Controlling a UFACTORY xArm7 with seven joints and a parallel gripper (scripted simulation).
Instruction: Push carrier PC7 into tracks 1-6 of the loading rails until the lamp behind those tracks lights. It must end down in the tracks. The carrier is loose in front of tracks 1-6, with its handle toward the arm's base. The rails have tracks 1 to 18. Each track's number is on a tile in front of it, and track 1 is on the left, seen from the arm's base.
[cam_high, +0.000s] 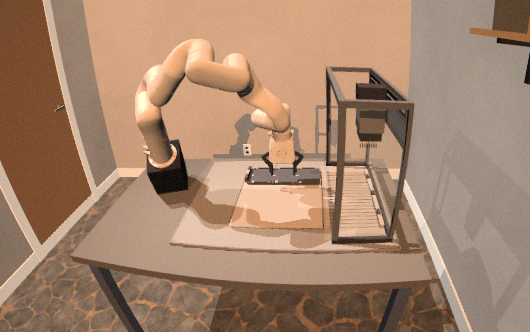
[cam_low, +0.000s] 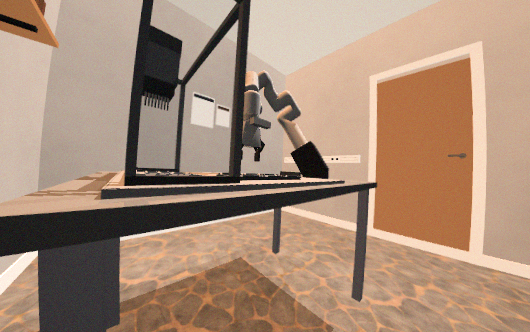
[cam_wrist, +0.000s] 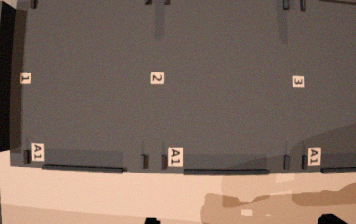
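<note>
Carrier PC7 (cam_high: 283, 176) is a flat dark grey plate lying on the mat, just to the left of the far end of the loading rails (cam_high: 354, 202). The wrist view shows its top (cam_wrist: 165, 85) with tiles marked 1, 2, 3 and A1. My gripper (cam_high: 282, 170) is open and empty, pointing down over the carrier's long side. Only its two fingertips show at the bottom edge of the wrist view, over the tan mat beside the carrier. From the low side view the gripper (cam_low: 257, 151) hangs a little above the carrier (cam_low: 265, 175). I see no lamp.
A tall dark frame (cam_high: 367, 150) stands over the rails, with a pipetting head (cam_high: 371, 117) hanging near its top. A lighter tan sheet (cam_high: 280, 206) lies on the mat in front of the carrier. The arm's black base (cam_high: 166, 172) is at the left.
</note>
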